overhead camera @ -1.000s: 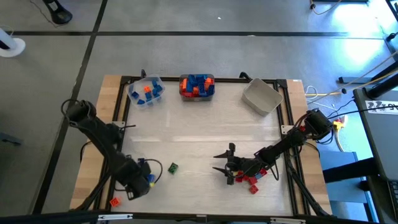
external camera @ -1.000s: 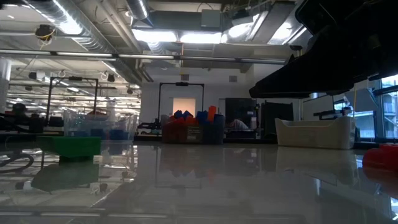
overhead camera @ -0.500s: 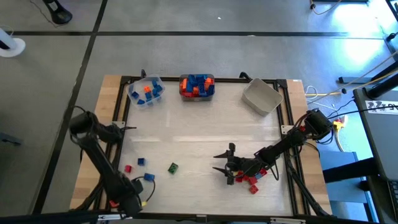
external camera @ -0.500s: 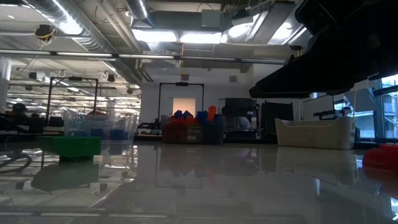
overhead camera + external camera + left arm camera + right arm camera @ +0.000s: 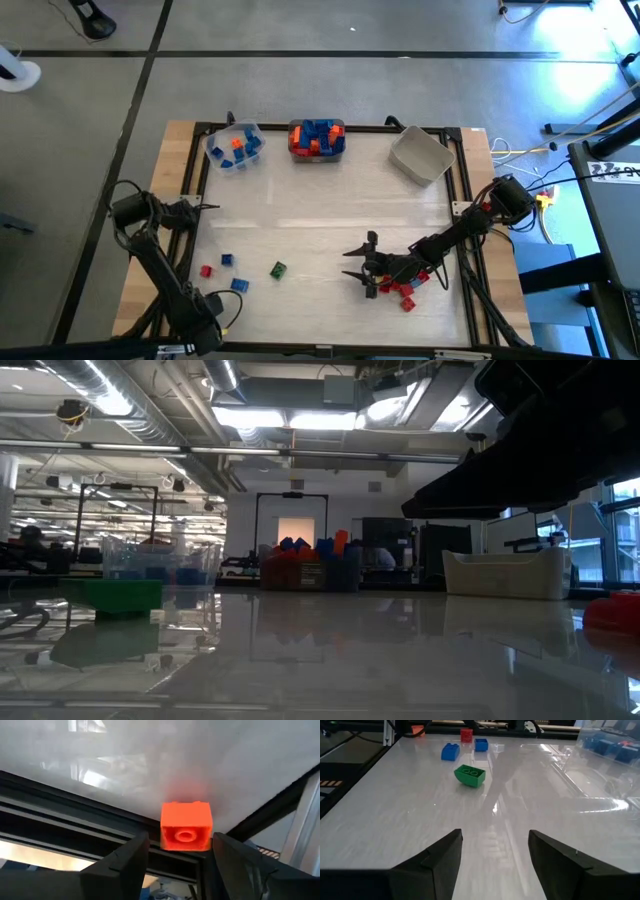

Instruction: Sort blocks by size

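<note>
Orange block, not yet gripped

We see the orange block low centre in the left wrist view, between the left gripper's spread fingers; light, rigid, slick, so we'd pinch its flat sides. The right gripper, lower right, waits spread beside red blocks.

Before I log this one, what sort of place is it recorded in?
Most likely a robotics lab or workshop. The low view shows exposed ceiling ducts and strip lights over a large open room, and the high view shows a framed work table on a bare concrete floor.
</note>
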### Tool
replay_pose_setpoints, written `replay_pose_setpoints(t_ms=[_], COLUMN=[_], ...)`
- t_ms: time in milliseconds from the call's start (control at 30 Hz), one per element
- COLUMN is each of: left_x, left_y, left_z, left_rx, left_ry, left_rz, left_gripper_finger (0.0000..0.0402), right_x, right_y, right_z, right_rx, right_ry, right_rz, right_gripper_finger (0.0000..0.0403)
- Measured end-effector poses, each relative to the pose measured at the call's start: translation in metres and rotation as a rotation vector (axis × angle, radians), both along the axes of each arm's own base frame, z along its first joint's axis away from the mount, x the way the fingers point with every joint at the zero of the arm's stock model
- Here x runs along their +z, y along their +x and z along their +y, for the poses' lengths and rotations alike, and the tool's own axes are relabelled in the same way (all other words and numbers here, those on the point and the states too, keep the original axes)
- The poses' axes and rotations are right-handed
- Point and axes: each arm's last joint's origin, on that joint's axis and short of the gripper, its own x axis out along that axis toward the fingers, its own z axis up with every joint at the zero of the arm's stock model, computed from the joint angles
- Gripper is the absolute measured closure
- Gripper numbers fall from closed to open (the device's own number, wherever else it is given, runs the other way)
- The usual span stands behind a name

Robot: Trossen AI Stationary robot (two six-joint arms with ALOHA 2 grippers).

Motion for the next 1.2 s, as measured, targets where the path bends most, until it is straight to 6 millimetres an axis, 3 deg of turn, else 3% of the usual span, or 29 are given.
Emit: replay_pose_setpoints(t_ms=[300, 467, 1200], left_x=[0.011, 0.018, -0.001], left_y=[0.008, -0.002, -0.015], left_z=[0.003, 0.014, 0.010], left_rx=[0.035, 0.036, -0.135], left_ry=[-0.021, 0.087, 0.013], left_rz=[-0.010, 0.051, -0.042], left_gripper_finger=[0.0192, 0.0192, 0.0192], right_x=[0.000, 0.000, 0.000], right_y=[0.000, 0.000, 0.000], right_z=[0.000, 0.000, 0.000], right_rx=[-0.002, -0.002, 0.000], right_ry=[-0.003, -0.003, -0.004], right_rz=[0.000, -0.001, 0.000], right_gripper_finger=[0.0173, 0.0173, 0.0173])
